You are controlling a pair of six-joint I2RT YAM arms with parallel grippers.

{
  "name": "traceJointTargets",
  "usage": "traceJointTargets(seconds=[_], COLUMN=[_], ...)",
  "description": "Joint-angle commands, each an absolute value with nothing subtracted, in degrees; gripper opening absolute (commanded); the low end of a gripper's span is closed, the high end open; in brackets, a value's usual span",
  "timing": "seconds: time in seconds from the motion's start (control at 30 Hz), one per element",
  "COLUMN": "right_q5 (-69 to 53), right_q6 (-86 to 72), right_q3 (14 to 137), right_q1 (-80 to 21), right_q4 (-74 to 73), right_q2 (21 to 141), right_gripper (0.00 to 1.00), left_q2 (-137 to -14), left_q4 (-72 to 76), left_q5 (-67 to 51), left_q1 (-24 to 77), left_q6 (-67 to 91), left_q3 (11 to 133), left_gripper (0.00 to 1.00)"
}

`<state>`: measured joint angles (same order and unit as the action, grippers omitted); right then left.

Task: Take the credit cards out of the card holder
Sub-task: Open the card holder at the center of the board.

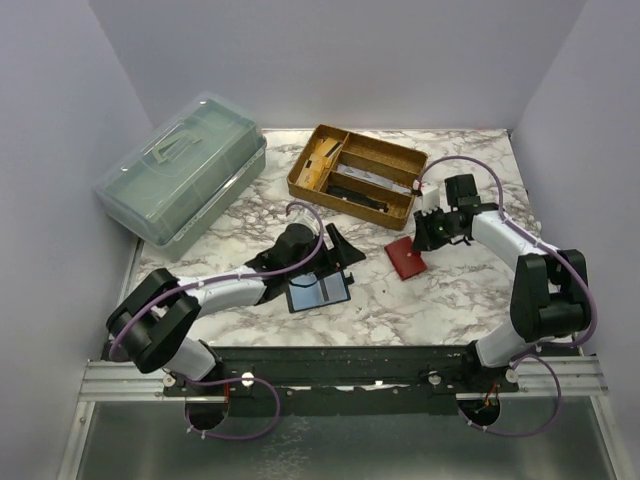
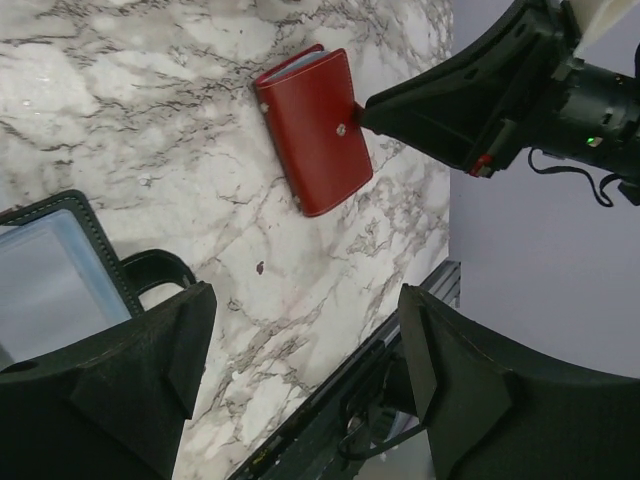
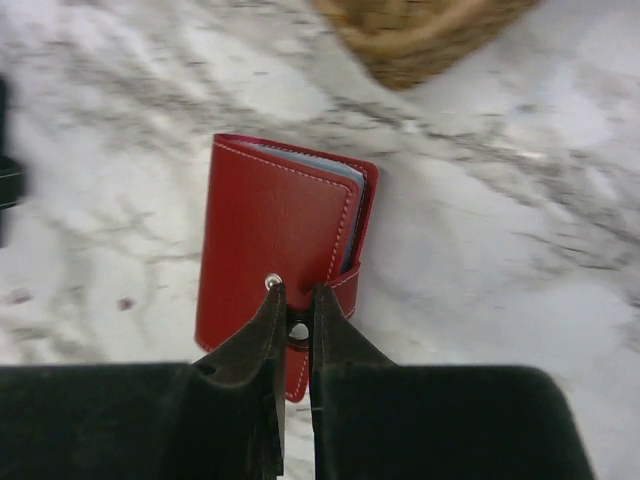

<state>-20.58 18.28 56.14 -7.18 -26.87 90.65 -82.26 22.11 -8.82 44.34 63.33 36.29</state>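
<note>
Surface: a table (image 1: 455, 292) with a white top veined in grey like marble, and a metal rail (image 1: 340, 375) running along its near edge.
Room: plain pale grey-lilac walls (image 1: 330, 60) close the table in on the left, far and right sides.
Far left corner: a see-through box (image 1: 185, 170) with a greenish lid and a handle on top, set at an angle.
Far edge, right of middle: a wooden tray (image 1: 372, 143) split into long compartments with dark items in them, too small to name.
Card holder (image 1: 405, 257): red leather with pale stitching and a small metal snap, folded shut and lying flat on the table. It sits right of the table's middle, nearer than the tray and apart from it.
Credit cards (image 3: 305, 157): only their thin pale blue-grey edges show, stacked inside the card holder along its far and right sides.
Right gripper (image 3: 297, 300): clenched on the small snap tab at the right edge of the card holder, fingertips almost meeting.
Left gripper (image 2: 305, 320): released, jaws standing wide apart above bare table, near the middle and well apart from the card holder.
Wallet (image 1: 318, 290): black, lying open and flat just beside the left gripper on its near side. It shows a blue-grey panel; whether that is a card or a window I cannot tell.
</note>
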Motion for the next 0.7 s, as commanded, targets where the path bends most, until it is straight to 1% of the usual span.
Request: traceJointTargets(seconds=[0.0, 0.07, 0.1, 0.23, 0.4, 0.53, 0.6, 0.67], right_q5=[-44.8, -50.0, -50.3, -45.6, -39.3, -37.1, -39.7, -45.2], right_q6=[12.2, 11.1, 10.7, 7.0, 5.4, 5.8, 5.6, 5.2], right_q3=[58.1, 58.6, 59.2, 57.8, 55.3, 54.9, 54.8, 54.6], right_q1=[-7.7, -7.7, -7.7, -6.5, -5.9, -5.9, -5.9, -5.9], right_q4=[-34.3, -34.9, -35.3, -31.6, -29.4, -29.3, -29.3, -29.2], right_q2=[88.4, 88.5, 88.5, 88.4, 90.4, 92.3, 92.1, 91.0], right_gripper=[0.0, 0.0, 0.0, 0.0, 0.0, 0.0, 0.0, 0.0], left_q2=[-87.1, -89.5, -90.6, -95.0, -100.4, -105.2, -107.4, -109.4], left_q4=[23.8, 24.4, 24.5, 24.6, 22.3, 13.6, 7.7, 1.2], left_q5=[-9.9, -9.9, -9.9, -9.0, -6.4, -4.4, -2.0, 0.9], left_q1=[46.8, 47.6, 47.9, 48.9, 50.2, 51.5, 52.4, 53.2], left_q6=[61.2, 61.6, 61.8, 64.2, 70.4, 72.8, 72.9, 73.1], left_q3=[39.7, 40.9, 41.5, 44.0, 48.5, 56.0, 60.7, 65.3], left_gripper=[0.8, 0.8, 0.8, 0.74, 0.75, 0.79, 0.81, 0.82])
